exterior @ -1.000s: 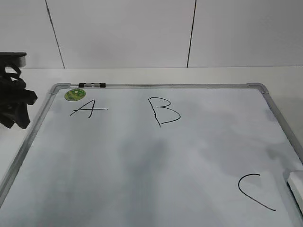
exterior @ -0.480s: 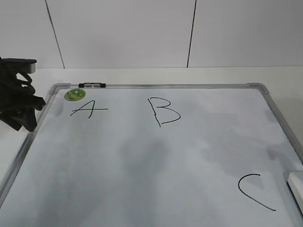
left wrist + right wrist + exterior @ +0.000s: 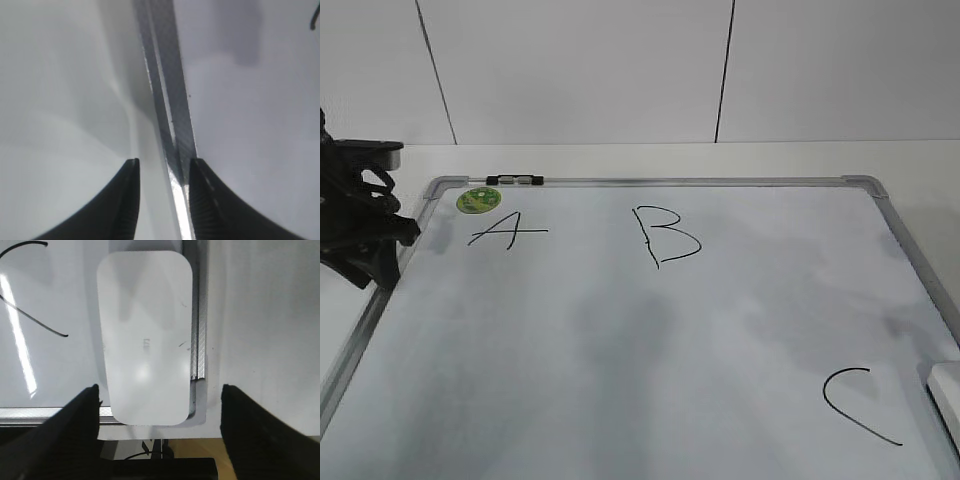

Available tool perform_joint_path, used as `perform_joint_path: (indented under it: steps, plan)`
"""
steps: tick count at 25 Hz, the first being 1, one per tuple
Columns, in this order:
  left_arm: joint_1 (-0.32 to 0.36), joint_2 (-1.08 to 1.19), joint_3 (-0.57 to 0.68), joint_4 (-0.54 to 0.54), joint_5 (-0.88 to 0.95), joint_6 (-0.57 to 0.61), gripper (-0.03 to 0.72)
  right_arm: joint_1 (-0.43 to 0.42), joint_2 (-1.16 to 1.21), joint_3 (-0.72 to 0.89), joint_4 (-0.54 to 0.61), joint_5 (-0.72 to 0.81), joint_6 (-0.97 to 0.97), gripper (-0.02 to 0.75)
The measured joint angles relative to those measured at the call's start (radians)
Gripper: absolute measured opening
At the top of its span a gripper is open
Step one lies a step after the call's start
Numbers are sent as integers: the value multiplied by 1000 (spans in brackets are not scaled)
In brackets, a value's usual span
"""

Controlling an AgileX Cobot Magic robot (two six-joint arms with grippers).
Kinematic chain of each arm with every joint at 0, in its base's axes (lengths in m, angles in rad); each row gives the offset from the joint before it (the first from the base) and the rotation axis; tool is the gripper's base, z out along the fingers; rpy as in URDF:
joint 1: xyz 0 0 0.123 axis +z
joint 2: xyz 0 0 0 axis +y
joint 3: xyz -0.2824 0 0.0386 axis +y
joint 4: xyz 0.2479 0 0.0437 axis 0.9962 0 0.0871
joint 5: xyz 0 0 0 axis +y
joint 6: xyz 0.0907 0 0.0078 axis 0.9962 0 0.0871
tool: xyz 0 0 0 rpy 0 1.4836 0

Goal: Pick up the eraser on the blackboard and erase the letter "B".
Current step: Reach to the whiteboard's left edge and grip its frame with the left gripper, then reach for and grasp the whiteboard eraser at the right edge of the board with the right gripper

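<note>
The blackboard [image 3: 650, 340] is a white dry-erase board with a grey frame. The letter "B" [image 3: 663, 236] is drawn in black near its top middle. The white eraser [image 3: 948, 388] lies at the board's lower right corner, cut off by the edge of the exterior view. In the right wrist view the eraser [image 3: 145, 335] lies flat against the frame. My right gripper [image 3: 159, 390] is open wide above the eraser's near end, not touching it. My left gripper [image 3: 375, 262] hovers at the board's left frame [image 3: 167, 100]. In the left wrist view it [image 3: 162, 165] is open and empty.
A black "A" [image 3: 506, 230] and a round green sticker [image 3: 478, 200] sit at the top left. A small marker [image 3: 515, 180] lies on the top frame. A black "C" [image 3: 860, 405] is at the lower right, also in the right wrist view [image 3: 30, 300].
My left gripper has moved right and slightly down, from beside the board to over its left frame. The eraser and letters have not moved.
</note>
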Motion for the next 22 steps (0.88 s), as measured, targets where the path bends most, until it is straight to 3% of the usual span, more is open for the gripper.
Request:
perform_joint_path:
  steps: [11,18,22]
  plan:
    - [0,18,-12,0,12,2,241,0,0,0,0,0,0,592]
    - [0,27,-22,-32,32,0,65,0,0,-1,0,-2,0,599]
    - [2,28,-22,-41,34,-22,32,0,1,-1,0,-10,0,628]
